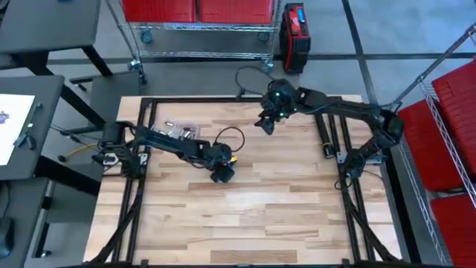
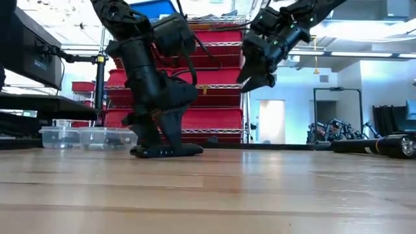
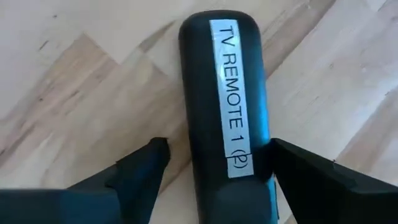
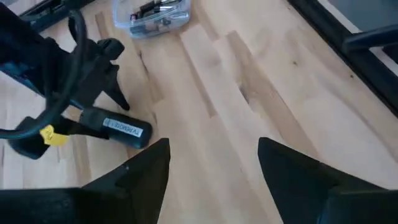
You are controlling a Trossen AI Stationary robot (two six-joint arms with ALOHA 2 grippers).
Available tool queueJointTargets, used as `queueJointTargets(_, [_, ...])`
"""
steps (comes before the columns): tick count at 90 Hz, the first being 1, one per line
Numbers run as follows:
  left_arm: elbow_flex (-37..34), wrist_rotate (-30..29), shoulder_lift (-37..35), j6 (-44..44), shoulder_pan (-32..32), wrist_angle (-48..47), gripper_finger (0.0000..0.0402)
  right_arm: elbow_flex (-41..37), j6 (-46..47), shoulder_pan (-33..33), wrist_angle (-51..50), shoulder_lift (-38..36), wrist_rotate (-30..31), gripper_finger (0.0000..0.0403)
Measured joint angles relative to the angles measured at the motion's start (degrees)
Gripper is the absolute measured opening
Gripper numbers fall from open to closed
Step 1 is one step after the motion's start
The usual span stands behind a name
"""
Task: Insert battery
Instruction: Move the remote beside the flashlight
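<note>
From above, we see the left pincer (image 1: 222, 175) down on the pale wooden bench (image 1: 245, 223) mid-table, the right pincer (image 1: 265, 123) raised well apart.

At table height, the black TV remote (image 2: 166, 151) lies flat under the left arm.

Our left wrist shows fingers spread wide astride the labelled remote, one touching: closing off-centre could skid it.

Our right wrist shows its pincer wide open, empty; batteries are visible in the clear box.
</note>
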Motion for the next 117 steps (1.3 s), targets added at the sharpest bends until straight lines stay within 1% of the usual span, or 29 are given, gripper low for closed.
queueJointTargets(12, [-0.08, -0.08, 0.09, 0.77, 0.03, -0.15, 0.0154, 0.00, 0.02, -0.20, -0.04, -1.66, 0.14, 0.0235])
queueJointTargets(14, [-0.11, -0.07, 0.08, 0.85, 0.03, -0.18, 0.0145, 0.00, 0.01, -0.20, -0.06, -1.94, 0.24, 0.0235])
queueJointTargets(22, [-0.15, -0.29, -0.10, 0.90, 0.00, -0.20, 0.0143, 0.00, 0.02, -0.17, -0.46, -2.74, 1.37, 0.0234])
queueJointTargets(41, [-0.43, 0.43, -4.42, 3.35, 0.09, 0.25, 0.0141, 0.00, 0.01, -0.46, -2.96, -5.32, 1.55, 0.0234])
queueJointTargets(43, [-0.43, 0.72, -5.22, 3.92, 0.12, 0.32, 0.0129, 0.00, 0.01, -0.48, -3.14, -5.77, 1.56, 0.0234])
queueJointTargets(47, [-0.43, 1.95, -7.15, 5.41, 0.36, 0.80, 0.0081, 0.00, -0.01, -0.52, -3.25, -6.64, 1.55, 0.0234])
queueJointTargets(51, [-0.44, 4.46, -8.76, 7.25, 0.79, 1.07, 0.0056, 0.00, -0.28, -0.68, -3.16, -7.51, 1.55, 0.0234])
queueJointTargets(62, [-0.52, 10.90, -12.70, 10.46, 2.24, 2.09, 0.0029, 0.02, -4.54, -0.85, -3.14, -8.88, 1.13, 0.0234])
queueJointTargets(67, [-0.43, 12.49, -14.45, 10.87, 3.22, 2.32, 0.0017, 0.02, -6.22, -0.85, -3.24, -8.85, 1.03, 0.0234])
queueJointTargets(72, [-0.41, 12.48, -15.40, 11.58, 4.03, 1.84, 0.0004, 0.02, -7.02, -0.80, -3.51, -8.71, 0.01, 0.0234])
queueJointTargets(79, [-0.43, 12.41, -15.73, 12.20, 4.81, 1.27, 0.0000, 0.02, -7.07, -0.72, -3.36, -8.64, -1.53, 0.0234])
queueJointTargets(93, [-0.43, 13.46, -15.54, 10.67, 5.10, -0.16, 0.0017, -1.73, -9.50, 0.62, -2.31, -8.66, -3.88, 0.0234])
queueJointTargets(104, [-0.43, 16.47, -15.61, 9.80, 4.48, -2.13, 0.0029, -5.50, -9.91, 2.84, -2.00, -8.18, -5.36, 0.0234])
queueJointTargets(111, [-0.43, 19.95, -15.63, 10.13, 3.04, -2.28, 0.0042, -8.91, -9.93, 4.73, -0.35, -7.76, -5.70, 0.0234])
queueJointTargets(117, [-0.42, 20.98, -15.45, 10.15, 1.24, -2.12, 0.0060, -12.47, -9.40, 7.11, 4.51, -6.65, -5.92, 0.0234])
